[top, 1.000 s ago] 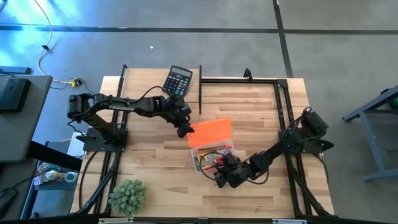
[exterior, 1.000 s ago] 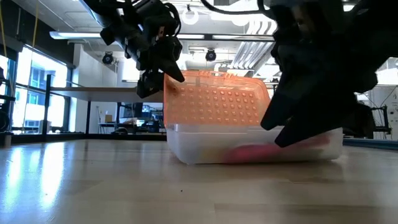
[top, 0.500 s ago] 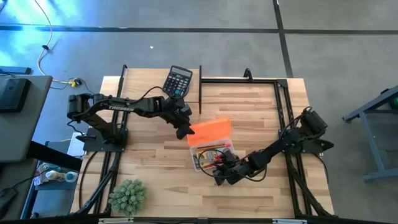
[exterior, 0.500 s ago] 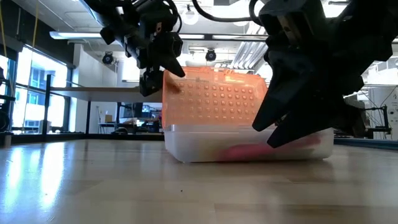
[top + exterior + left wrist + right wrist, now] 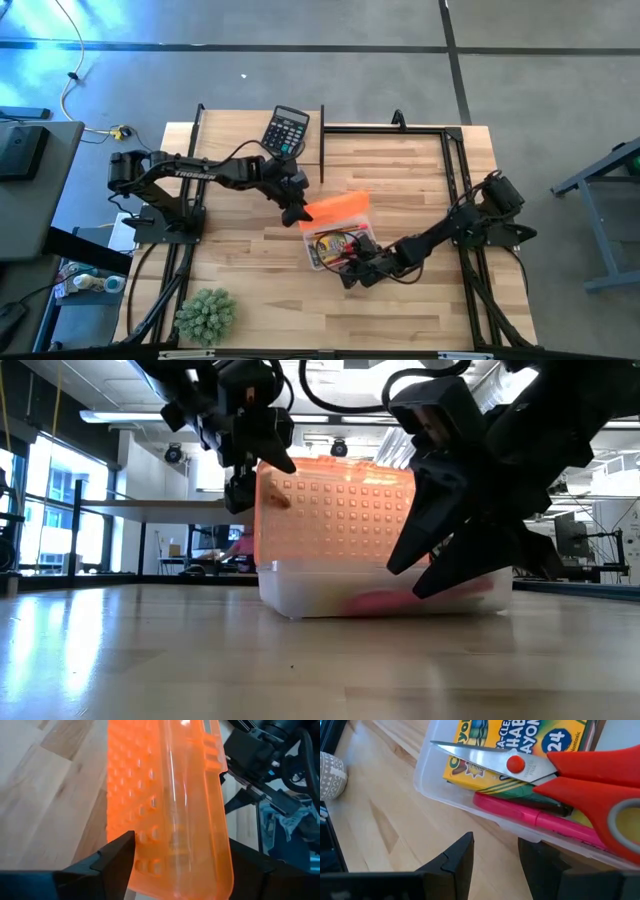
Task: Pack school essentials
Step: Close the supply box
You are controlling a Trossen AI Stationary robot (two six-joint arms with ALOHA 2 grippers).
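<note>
A clear plastic box [image 5: 312,255] stands at the table's middle, its orange lid [image 5: 338,207] raised upright along its far side. In the box lie a yellow-green crayon pack [image 5: 495,750], red-handled scissors [image 5: 580,775] and a pink-red pen [image 5: 520,810]. My left gripper [image 5: 295,212] is part open around the lid's left end. My right gripper [image 5: 350,275] is at the box's near side, slightly open with nothing between its fingers. Pencil, eraser and note pad do not show. My left gripper stands open astride the lid's left end [image 5: 150,865], one finger on the studded face, the other on the rim side. The fingers slant down from the table's left. The lid stands upright above the box's far side. My right gripper has its fingertips [image 5: 465,845] against the box's near wall [image 5: 470,815], slanting down from the near right. Nothing lies between them. The box rests flat on the table.
A black calculator [image 5: 286,130] lies at the far edge behind my left arm. A green spiky plant [image 5: 206,315] stands at the near left corner. Black rails [image 5: 322,140] run along the table's far and side edges. Bare wood lies left of the box.
My right gripper has gone toward the table's left and far edges against the box, which has slid a little that way along the table. The orange lid, its end between my left gripper's fingers, has tipped up from leaning back and now stands nearly upright.
</note>
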